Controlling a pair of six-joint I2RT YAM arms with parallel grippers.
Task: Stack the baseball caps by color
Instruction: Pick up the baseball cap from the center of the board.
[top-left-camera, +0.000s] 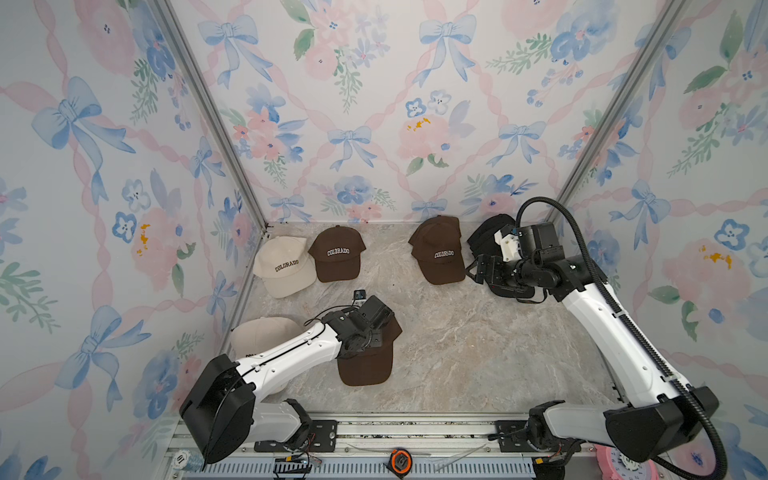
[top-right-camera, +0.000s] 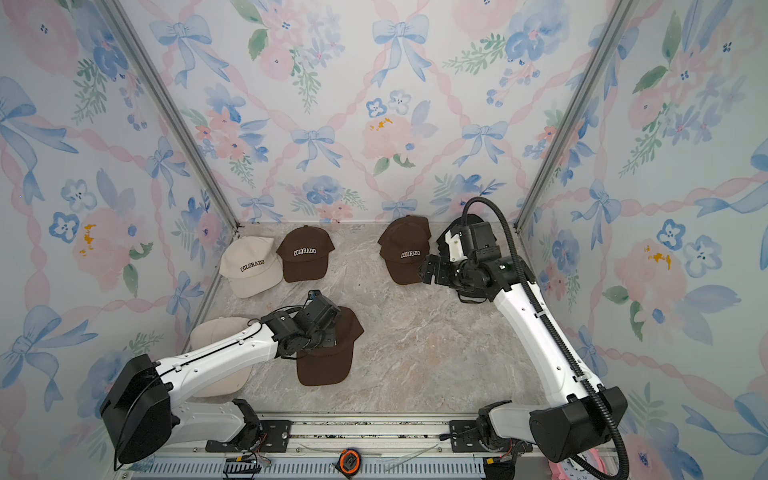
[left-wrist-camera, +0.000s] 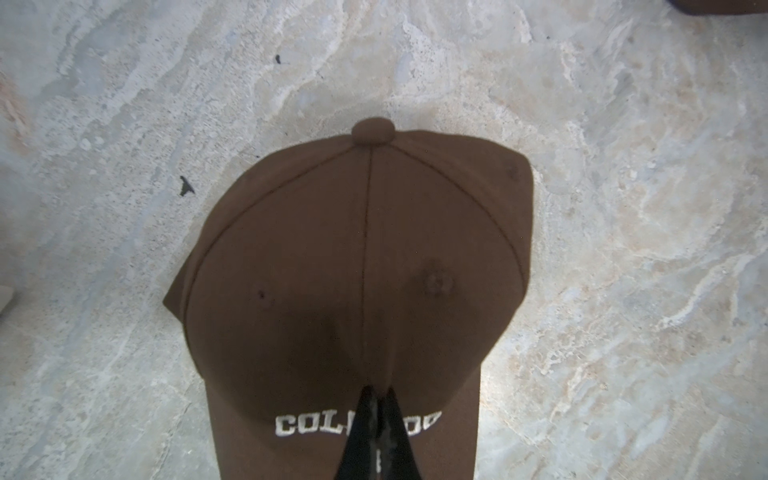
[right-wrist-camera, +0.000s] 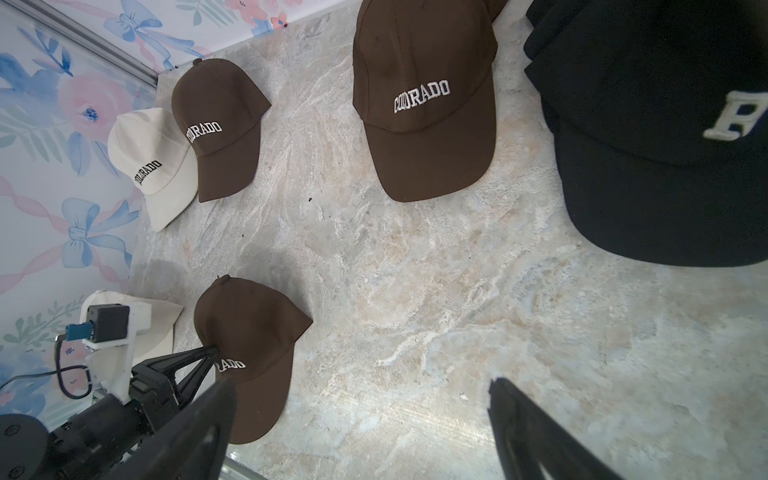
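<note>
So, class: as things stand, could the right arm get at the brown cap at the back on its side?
Probably yes. The right pincer is open and empty, right beside that brown cap, with bare table around it and nothing between them.

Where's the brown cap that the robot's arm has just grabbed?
In both top views the near brown cap lies toward the front left of the table, just right of the front cream cap, pinched at its crown front by the left end effector.

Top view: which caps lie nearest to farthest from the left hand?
1. Near brown cap, pinched in the shut left hand.
2. Back brown cap, beside the far cream cap.
3. Black caps, at the far right, by the right arm.
</note>
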